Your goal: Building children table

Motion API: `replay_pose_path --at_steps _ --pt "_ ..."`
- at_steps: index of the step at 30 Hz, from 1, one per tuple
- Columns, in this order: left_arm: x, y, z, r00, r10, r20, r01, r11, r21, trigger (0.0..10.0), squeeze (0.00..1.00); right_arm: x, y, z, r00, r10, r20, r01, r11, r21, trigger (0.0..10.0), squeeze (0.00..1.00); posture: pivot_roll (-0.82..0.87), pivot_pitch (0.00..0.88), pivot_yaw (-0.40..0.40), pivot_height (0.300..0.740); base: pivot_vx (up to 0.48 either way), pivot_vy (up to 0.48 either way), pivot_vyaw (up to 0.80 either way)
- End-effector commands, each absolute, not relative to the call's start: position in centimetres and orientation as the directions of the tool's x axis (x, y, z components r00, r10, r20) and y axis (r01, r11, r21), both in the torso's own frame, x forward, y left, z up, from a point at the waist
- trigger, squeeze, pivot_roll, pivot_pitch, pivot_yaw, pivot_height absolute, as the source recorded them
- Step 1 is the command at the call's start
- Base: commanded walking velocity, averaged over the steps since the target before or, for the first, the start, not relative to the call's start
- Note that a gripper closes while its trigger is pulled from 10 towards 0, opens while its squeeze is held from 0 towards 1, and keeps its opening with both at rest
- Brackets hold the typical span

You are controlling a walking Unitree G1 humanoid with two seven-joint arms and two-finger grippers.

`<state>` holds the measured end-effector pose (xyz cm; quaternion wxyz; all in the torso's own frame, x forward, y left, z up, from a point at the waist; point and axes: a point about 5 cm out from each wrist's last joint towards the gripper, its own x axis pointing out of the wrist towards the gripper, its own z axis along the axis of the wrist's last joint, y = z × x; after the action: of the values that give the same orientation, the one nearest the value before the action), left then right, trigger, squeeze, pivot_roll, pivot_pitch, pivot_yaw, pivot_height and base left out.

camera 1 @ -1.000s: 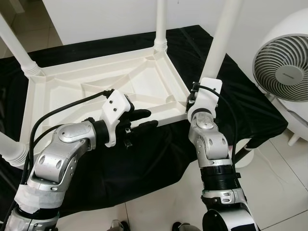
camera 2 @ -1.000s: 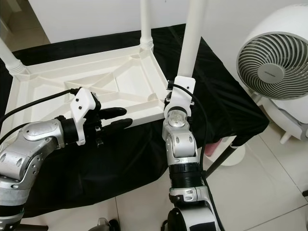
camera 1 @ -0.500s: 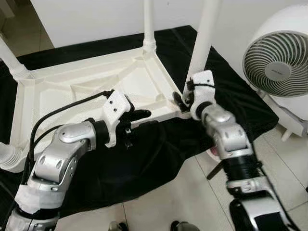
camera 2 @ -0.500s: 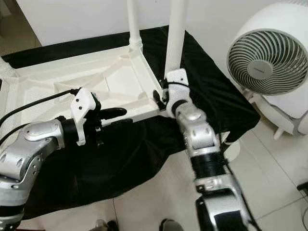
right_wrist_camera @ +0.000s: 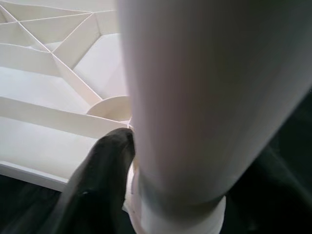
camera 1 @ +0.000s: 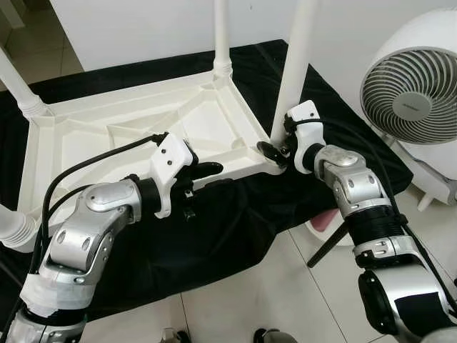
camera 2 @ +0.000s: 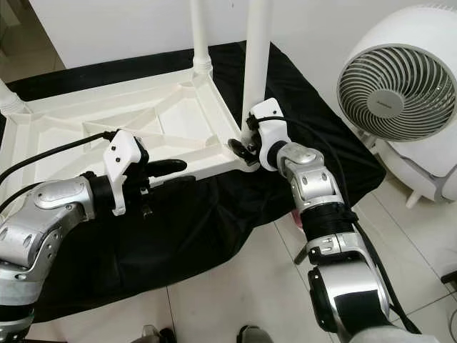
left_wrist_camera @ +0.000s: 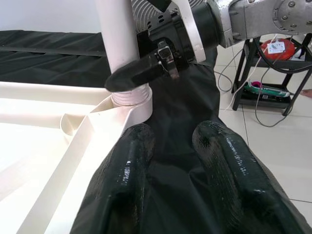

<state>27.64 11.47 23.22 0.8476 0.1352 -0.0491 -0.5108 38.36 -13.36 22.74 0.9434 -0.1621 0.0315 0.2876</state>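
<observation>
A white plastic children's table [camera 1: 128, 136] lies upside down on a black cloth [camera 1: 214, 236], with its legs standing upright at the corners. My right gripper [camera 1: 275, 151] is shut on the near right leg [camera 1: 296, 64] just above its socket; one black finger [right_wrist_camera: 97, 180] presses against the leg [right_wrist_camera: 204, 97] in the right wrist view. My left gripper [camera 1: 213, 176] is open at the table's front rim, pointing toward that corner. Its two fingers [left_wrist_camera: 122, 185] are spread over the cloth with nothing between them.
A large white fan [camera 1: 414, 100] stands to the right on the tiled floor [camera 1: 285, 300]. A black stand leg [camera 1: 325, 246] and a pink object [camera 1: 325, 221] sit under the cloth's right edge. Other legs rise at the far right [camera 1: 220, 36] and far left [camera 1: 18, 82].
My right arm has swung from directly below the near right leg out to its right side, its wrist turning around the leg's base. The left gripper has stayed put. The camera shifted.
</observation>
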Motion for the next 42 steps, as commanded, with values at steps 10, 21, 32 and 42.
replay_pose_path --at_steps 10,21,32,42 --pt "27.8 11.8 23.2 0.519 -0.853 -0.054 0.829 0.486 0.278 10.0 0.0 37.9 -12.2 21.7 0.826 0.544 -0.15 -0.564 0.806 -0.18 0.0 0.0 -0.08 0.178 0.073 0.74 0.0 0.0 0.0" --pt "27.7 11.6 23.1 0.51 -0.859 -0.054 0.835 0.478 0.272 10.0 0.0 37.3 -11.9 20.9 0.995 -0.002 -0.098 -0.003 0.998 -0.055 0.0 0.0 -0.09 0.18 0.073 0.74 0.0 0.0 0.0" --pt "27.7 11.4 23.0 0.506 -0.861 -0.051 0.837 0.476 0.269 10.0 0.0 35.1 -9.4 19.8 0.928 -0.344 -0.141 0.36 0.927 0.104 0.0 0.0 -0.09 0.179 0.066 0.74 0.0 0.0 0.0" --pt "27.7 11.5 23.0 0.513 -0.857 -0.051 0.833 0.483 0.269 10.0 0.0 35.5 -7.6 21.6 0.992 -0.126 -0.001 0.126 0.992 0.006 10.0 1.0 -0.1 0.178 0.065 0.74 0.0 0.0 0.0"
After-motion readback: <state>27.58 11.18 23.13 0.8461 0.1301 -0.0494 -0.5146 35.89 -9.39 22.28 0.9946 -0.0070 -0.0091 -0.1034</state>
